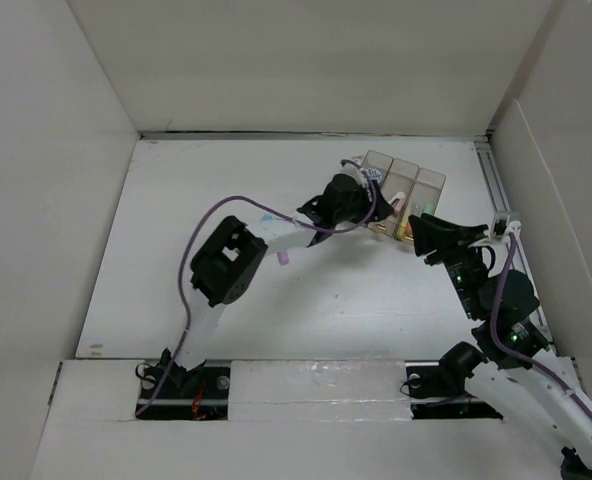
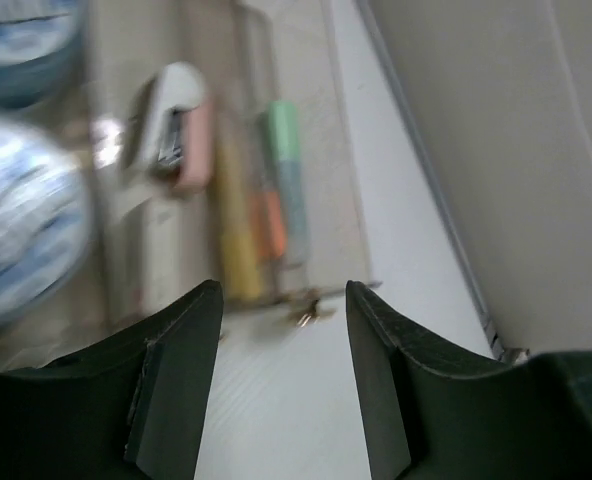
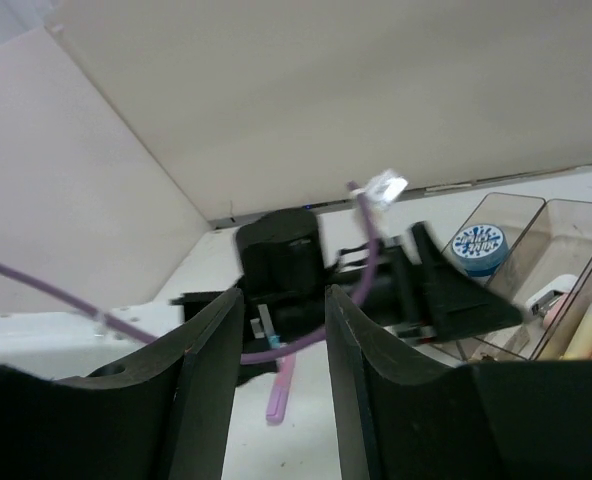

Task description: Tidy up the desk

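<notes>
Nearby, left gripper (image 2: 281, 300) jaws apart at bin (image 1: 431, 178) of tape rolls (image 2: 16, 240), stapler (image 2: 171, 125), markers (image 2: 286, 180), right gripper (image 3: 281, 310) jaws apart, pink pen (image 1: 283, 257) on desk (image 1: 156, 200)

No readable text, label, brand or number anywhere in view

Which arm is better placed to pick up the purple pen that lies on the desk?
Left. The purple pen lies close beside the left arm, and the left gripper is open and empty. The right gripper would likely have to reach across that arm.
</notes>
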Tool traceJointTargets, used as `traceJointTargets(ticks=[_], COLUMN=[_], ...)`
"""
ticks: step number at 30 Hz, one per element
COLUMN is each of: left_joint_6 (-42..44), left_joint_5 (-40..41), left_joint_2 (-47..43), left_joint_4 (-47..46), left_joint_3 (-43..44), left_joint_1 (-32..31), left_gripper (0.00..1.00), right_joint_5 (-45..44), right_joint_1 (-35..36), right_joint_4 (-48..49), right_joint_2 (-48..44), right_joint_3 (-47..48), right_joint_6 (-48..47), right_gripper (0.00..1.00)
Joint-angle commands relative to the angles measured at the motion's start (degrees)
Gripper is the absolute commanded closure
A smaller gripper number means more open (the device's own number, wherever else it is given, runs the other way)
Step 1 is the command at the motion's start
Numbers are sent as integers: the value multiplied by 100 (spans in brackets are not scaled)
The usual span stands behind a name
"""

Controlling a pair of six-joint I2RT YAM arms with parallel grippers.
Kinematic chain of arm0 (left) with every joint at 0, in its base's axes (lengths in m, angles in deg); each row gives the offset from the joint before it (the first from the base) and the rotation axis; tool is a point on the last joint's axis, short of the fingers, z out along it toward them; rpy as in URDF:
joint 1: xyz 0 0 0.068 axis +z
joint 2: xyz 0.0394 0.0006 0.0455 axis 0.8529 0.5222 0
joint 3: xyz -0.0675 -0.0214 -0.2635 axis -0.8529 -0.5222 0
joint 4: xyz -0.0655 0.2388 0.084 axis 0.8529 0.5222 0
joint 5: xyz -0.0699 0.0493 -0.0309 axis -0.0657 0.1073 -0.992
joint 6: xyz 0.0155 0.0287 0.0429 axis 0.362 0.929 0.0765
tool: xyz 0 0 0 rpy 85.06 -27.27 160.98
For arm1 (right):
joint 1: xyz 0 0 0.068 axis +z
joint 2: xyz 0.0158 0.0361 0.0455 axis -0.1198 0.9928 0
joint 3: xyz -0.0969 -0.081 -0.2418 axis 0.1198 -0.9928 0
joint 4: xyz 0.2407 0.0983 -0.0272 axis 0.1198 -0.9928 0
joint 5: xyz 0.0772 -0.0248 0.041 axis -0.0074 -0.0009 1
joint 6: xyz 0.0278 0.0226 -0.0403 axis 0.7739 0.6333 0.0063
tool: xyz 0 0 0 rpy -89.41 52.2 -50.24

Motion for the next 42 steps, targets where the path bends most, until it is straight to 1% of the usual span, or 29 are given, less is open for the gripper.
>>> traceJointTargets(ticks=[1, 2, 3, 4, 5, 6, 7, 9, 12, 17, 23, 27, 29, 31, 33, 34, 35, 36, 38, 40, 41, 42], left_joint_6=[346, 390, 521, 618, 723, 864, 926, 997, 962, 795, 795, 725, 707, 690, 689, 707, 716, 716, 724, 716, 690, 672], left_joint_5=[612, 754, 903, 1348, 1588, 1869, 2350, 2609, 2916, 3023, 3146, 3295, 3374, 3409, 3418, 3436, 3462, 3514, 3708, 3822, 3840, 3814], left_joint_2=[-2047, -2393, -2693, -3305, -3607, -3845, -4239, -4505, -4699, -4384, -3874, -3540, -3312, -3241, -3180, -3118, -3092, -3065, -2995, -3003, -3012, -3030], left_joint_4=[-594, -586, -507, -411, -288, 70, 291, 826, 1162, 1225, 1453, 1629, 1673, 1673, 1664, 1699, 1769, 1822, 1971, 2042, 2068, 2077], left_joint_3=[-1503, -1925, -2669, -2989, -3314, -3814, -4001, -4475, -4950, -5128, -4803, -4654, -4619, -4610, -4584, -4548, -4513, -4443, -4381, -4355, -4355, -4390], left_joint_1=[567, 647, 726, 788, 841, 894, 894, 973, 1026, 1026, 1026, 1026, 1026, 1026, 1026, 1026, 1026, 965, 912, 781, 780, 780], left_gripper=[52, 53, 53, 53, 52, 52, 51, 49, 48, 48, 48, 50, 54, 55, 60, 63, 77, 82, 91, 95, 99, 100], right_joint_5=[34, 78, 78, 95, 174, 218, 253, 307, 377, 490, 570, 544, 553, 570, 588, 588, 570, 570, 562, 561, 579, 588], right_joint_1=[-6, -6, -6, -6, -6, -6, -6, -6, -6, -6, -6, -6, -6, -6, -6, -6, -6, -6, -6, -6, -6, -6], right_joint_4=[149, 166, 201, 219, 245, 246, 237, 298, 377, 465, 492, 483, 483, 483, 492, 492, 492, 492, 483, 483, 483, 483], right_joint_2=[-85, -68, -41, 3, 99, 152, 213, 328, 451, 618, 724, 653, 653, 662, 680, 688, 697, 697, 671, 653, 653, 636], right_joint_3=[45, 37, 28, 28, 37, 63, 72, 63, 45, 45, 72, 54, 54, 54, 54, 63, 54, 54, 54, 54, 46, 54], right_joint_6=[-5, 4, 4, 13, 22, 22, 39, 57, 75, 75, 48, 48, 57, 57, 48, 57, 48, 48, 48, 57, 57, 48], right_gripper=[56, 56, 56, 56, 56, 55, 56, 56, 56, 56, 56, 55, 55, 55, 55, 55, 55, 55, 55, 55, 55, 55])
